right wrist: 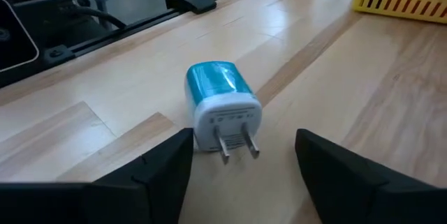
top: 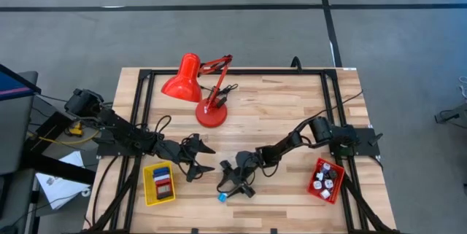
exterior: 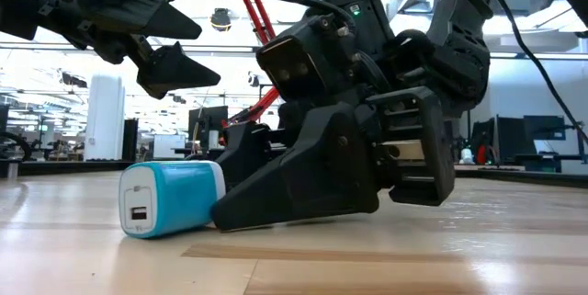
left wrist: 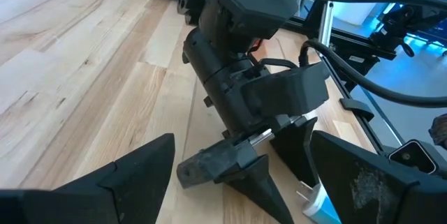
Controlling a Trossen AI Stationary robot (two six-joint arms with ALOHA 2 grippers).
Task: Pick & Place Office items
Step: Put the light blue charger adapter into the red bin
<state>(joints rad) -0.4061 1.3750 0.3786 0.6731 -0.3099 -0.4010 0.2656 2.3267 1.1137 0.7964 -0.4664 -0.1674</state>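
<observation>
A thumb-sized blue and white plug-in charger [right wrist: 220, 109] lies on its side on the wood near the table's near edge [top: 220, 197], its two prongs pointing at my right wrist camera. My right gripper [right wrist: 244, 172] is low over the table, open, with one finger on each side of the charger's prong end [exterior: 170, 198]. My left gripper [top: 208, 159] is open and hovers above the table just left of the right one [exterior: 188, 47], holding nothing. More small items lie in the yellow tray [top: 148, 190] and the red tray [top: 315, 168]. My right gripper comes at the charger's white prong end [right wrist: 230, 116] low and nearly level, fingers on either side of it. One fingertip [exterior: 225, 217] stands right against the charger's side. I cannot tell whether it touches. The charger lies flat on the table.
The red desk lamp [top: 198, 88] stands at the middle of the table's far half. The yellow tray sits near the left near corner and the red tray near the right edge. My two grippers are close together, and the right arm [left wrist: 237, 91] fills the left wrist view.
</observation>
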